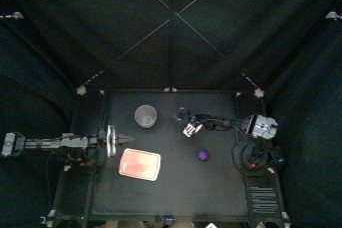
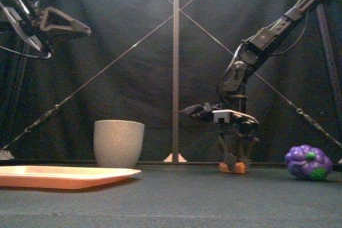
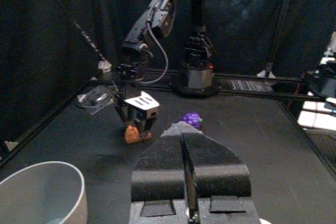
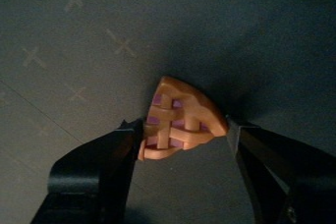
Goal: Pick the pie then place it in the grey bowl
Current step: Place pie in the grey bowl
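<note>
Item 1. Pink tray (image 1: 142, 163): flat on the worktop (image 1: 187, 184), front left of centre, nothing on it.

Item 2. Purple toy fruit (image 2: 309, 162): rounded, with a touch of green. It rests on the worktop right of centre, apart from the tray and right of the pie.

Item 3. Left pincer (image 3: 188, 154): held high over the worktop's left edge. Its 2 jaws meet along a thin line with nothing between them. It is well apart from every other item.

Item 4. Pie (image 4: 178, 120): 1 tan wedge with pink filling showing through a tan lattice top, behind the toy fruit and right of the grey cup. It sits down at worktop level; whether it rests on the surface or hangs just clear cannot be told.

Item 5. Right pincer (image 2: 237, 158): pointing down from an arm reaching in from the right. Its 2 jaws press against opposite sides of the pie and grip it.

Item 6. Grey cup (image 2: 118, 142): tall, upright, mouth open, towards the back left of centre. It stands behind the tray and apart from the pie.
</note>
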You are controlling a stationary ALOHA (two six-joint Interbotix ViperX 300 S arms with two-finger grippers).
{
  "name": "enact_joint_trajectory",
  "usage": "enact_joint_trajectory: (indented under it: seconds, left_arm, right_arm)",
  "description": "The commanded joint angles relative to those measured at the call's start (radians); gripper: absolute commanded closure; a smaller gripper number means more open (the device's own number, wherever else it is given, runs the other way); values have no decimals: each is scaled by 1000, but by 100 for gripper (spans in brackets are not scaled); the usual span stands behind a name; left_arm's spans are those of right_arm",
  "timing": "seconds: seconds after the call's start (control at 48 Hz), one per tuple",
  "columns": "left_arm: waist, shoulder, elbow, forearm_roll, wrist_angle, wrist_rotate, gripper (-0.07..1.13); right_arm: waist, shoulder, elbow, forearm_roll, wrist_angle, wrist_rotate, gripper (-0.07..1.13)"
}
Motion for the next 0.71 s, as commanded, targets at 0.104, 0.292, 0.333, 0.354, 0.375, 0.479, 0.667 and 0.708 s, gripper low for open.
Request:
enact_joint_trajectory:
  seconds: [0.104,0.292,0.333,0.354,0.375,0.479,0.667,0.708]
  left_arm:
    - [3,3,-12,-2,-11,-2,102]
    - [3,3,-11,-11,-12,-2,102]
    - [3,3,-11,-11,-12,-2,102]
    - [2,3,-11,-11,-11,-2,102]
    - [2,3,-11,-12,-11,-2,102]
    - [3,3,-11,-14,-11,-2,102]
    - [2,3,-11,-15,-11,0,102]
    - [3,3,-11,-15,-11,0,102]
  right_arm:
    - [5,-37,-29,-3,-6,-2,32]
    - [25,-64,-75,-21,-15,-2,32]
    - [31,-78,-97,-25,-23,-2,32]
    - [37,-87,-117,-26,-34,-3,32]
    - [41,-94,-130,-26,-43,-3,32]
    - [61,-109,-206,-26,-126,-6,32]
    - [81,-64,-334,-14,-325,-11,32]
    - [84,-44,-357,-11,-367,-12,32]
